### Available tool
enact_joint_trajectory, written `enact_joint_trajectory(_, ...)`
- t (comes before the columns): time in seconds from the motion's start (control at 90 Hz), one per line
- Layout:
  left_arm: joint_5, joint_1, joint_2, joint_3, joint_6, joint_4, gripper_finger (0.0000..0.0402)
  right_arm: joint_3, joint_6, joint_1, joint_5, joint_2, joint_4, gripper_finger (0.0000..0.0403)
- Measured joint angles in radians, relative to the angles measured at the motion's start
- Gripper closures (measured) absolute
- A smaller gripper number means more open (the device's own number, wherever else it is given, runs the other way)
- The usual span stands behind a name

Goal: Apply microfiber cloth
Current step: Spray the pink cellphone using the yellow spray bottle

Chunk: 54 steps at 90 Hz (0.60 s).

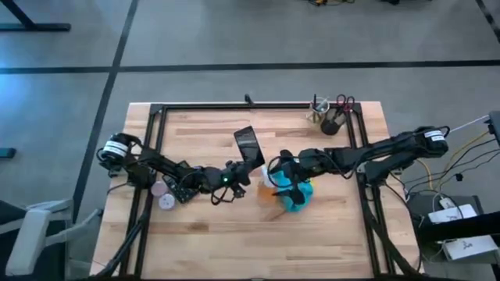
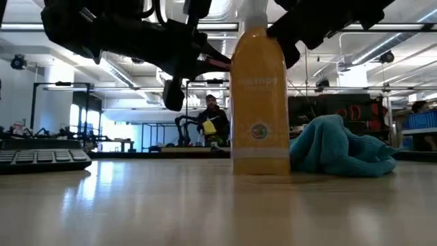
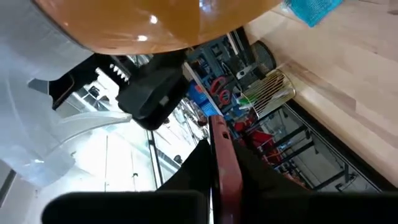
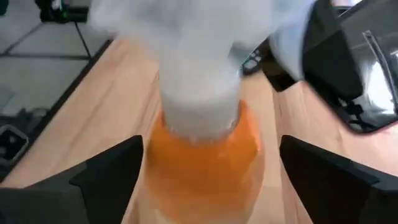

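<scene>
Upright near the middle of the wooden desk (image 1: 203,234) in the high view: an orange spray bottle (image 2: 260,109) with a white top. Right beside it, toward the lower right of the frame's centre, the microfiber cloth (image 1: 299,195), turquoise, crumpled in a low heap. In the low view, lying bunched up on the desk surface at the right of the bottle (image 2: 341,147), its near edge touching or almost touching the bottle's base.

Reaching in from the right edge of the high view, the right hand (image 1: 283,173), poised over the bottle's top. In the right wrist view, fingers (image 4: 106,171) spread wide, one on each side of the bottle's orange shoulder (image 4: 205,162), with a clear gap on both sides; nothing gripped.

Coming from the left edge of the high view, the left hand (image 1: 238,173), just left of the bottle, near a black phone (image 1: 248,147) that stands tilted above the frame's centre. Cannot tell how far its fingers are parted.

At the upper right of the desk, a wire cup (image 1: 316,115) and a dark cup holding red-handled scissors (image 1: 344,102). At the left of the low view, a keyboard (image 2: 41,158). Far back in the room, centre of the low view, a person (image 2: 213,121) in a dark top.
</scene>
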Motion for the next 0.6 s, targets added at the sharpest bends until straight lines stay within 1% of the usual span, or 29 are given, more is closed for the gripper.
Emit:
enact_joint_trajectory(0.144, 0.000, 0.000, 0.000, 0.000, 0.000, 0.001, 0.0388, 0.011, -0.065, -0.001, 0.007, -0.001, -0.006, 0.0016)
enact_joint_trajectory(0.322, 0.000, -0.001, 0.000, -0.001, 0.001, 0.000, 0.0388, 0.062, -0.121, -0.014, 0.007, -0.006, -0.081, 0.0004)
enact_joint_trajectory(0.533, 0.001, -0.001, 0.000, 0.001, 0.055, 0.007, 0.0388, 0.098, -0.204, -0.015, 0.007, 0.022, -0.046, 0.0004)
enact_joint_trajectory(0.6, 0.001, -0.001, 0.000, 0.010, 0.078, 0.007, 0.0388, 0.105, -0.221, -0.015, 0.007, 0.038, -0.008, 0.0004)
